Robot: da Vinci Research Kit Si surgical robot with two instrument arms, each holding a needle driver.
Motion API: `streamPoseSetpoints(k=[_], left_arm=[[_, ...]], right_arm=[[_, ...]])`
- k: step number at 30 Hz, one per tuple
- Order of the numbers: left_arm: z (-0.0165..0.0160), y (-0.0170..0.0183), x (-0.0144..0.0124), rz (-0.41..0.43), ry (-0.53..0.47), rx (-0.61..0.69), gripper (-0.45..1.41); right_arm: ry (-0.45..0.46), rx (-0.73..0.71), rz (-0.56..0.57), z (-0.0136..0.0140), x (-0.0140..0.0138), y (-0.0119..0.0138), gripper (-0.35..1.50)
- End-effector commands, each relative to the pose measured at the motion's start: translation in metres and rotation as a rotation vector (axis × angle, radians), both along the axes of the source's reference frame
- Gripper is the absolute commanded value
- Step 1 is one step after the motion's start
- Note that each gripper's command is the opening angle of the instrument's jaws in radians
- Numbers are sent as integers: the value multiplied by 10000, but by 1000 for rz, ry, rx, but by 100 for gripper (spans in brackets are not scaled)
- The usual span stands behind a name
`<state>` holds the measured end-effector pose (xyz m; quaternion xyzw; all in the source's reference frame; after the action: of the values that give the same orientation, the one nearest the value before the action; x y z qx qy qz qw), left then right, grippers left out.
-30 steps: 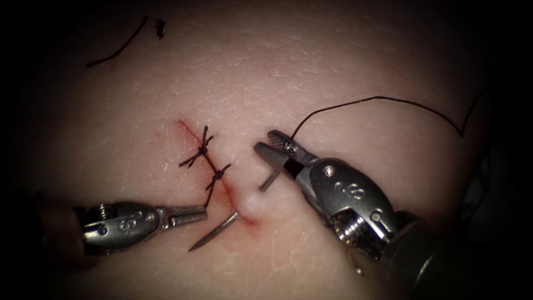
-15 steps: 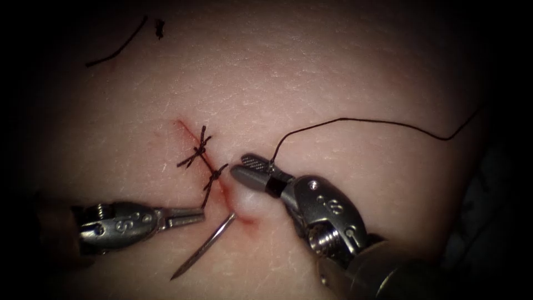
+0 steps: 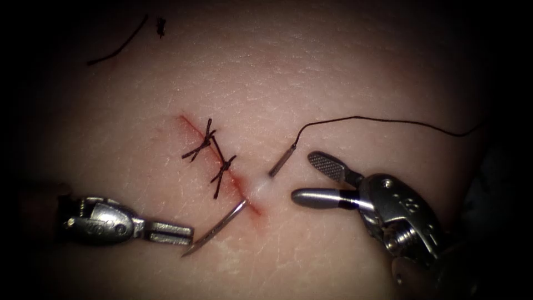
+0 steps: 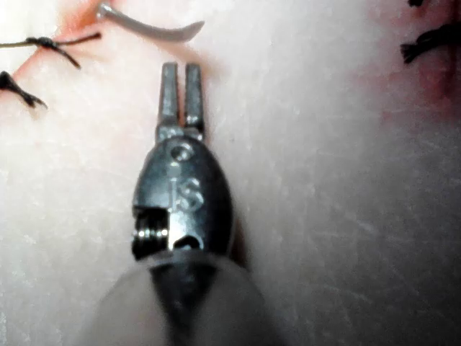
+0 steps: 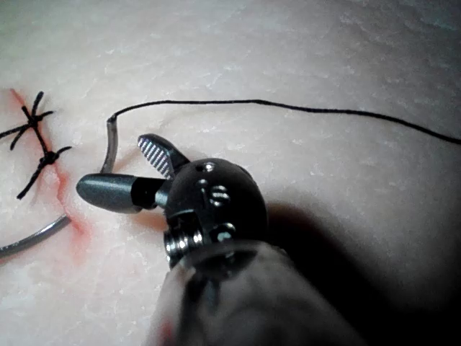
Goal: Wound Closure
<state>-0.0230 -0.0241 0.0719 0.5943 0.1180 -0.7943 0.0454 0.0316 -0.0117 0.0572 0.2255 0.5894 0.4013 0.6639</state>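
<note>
The curved needle point(image 3: 217, 226) lies through the tissue point(image 3: 311, 66) under the lower end of the cut point(image 3: 254, 206). Its pointed half sticks out on the cut's left side, and its tail point(image 3: 282, 160) stands out on the right with the thread point(image 3: 383, 120) trailing off to the right. My right tool point(image 3: 302, 176) sits just right of the tail, jaws wide open, holding nothing. Just left of the needle's point, my left tool point(image 3: 189, 234) has its jaws slightly parted and holds nothing. The left wrist view shows the left tool point(image 4: 181, 68) short of the needle point(image 4: 151, 30). In the right wrist view the right tool point(image 5: 112, 164) is beside the tail point(image 5: 110, 140).
Two tied stitches point(image 3: 205, 141) point(image 3: 224, 165) with short cut ends close the upper part of the cut. Red fluid marks the lower cut. A loose length of thread point(image 3: 119, 47) and a small scrap point(image 3: 160, 25) lie on the tissue far up on the left.
The right tool pushed the needle further through, let go of it, opened wide and drew back to the right. More needle shows on the left. The left tool's jaws parted slightly.
</note>
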Motion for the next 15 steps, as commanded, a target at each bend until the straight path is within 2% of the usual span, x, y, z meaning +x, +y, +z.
streamPoseSetpoints(k=[1, 6, 9, 15], left_arm=[[8, -11, -7, 15, -12, 2, 36], [2, -12, -14, 27, -33, 1, 63], [-6, -7, -18, 13, -39, -7, 68], [-17, -1, -24, 15, -51, -38, 66]], right_arm=[[12, -7, -18, 6, 15, -9, 130], [13, -20, -20, 15, 22, -14, 128], [12, -34, -22, 23, 24, -20, 125], [13, -55, -31, 35, 24, -34, 121]])
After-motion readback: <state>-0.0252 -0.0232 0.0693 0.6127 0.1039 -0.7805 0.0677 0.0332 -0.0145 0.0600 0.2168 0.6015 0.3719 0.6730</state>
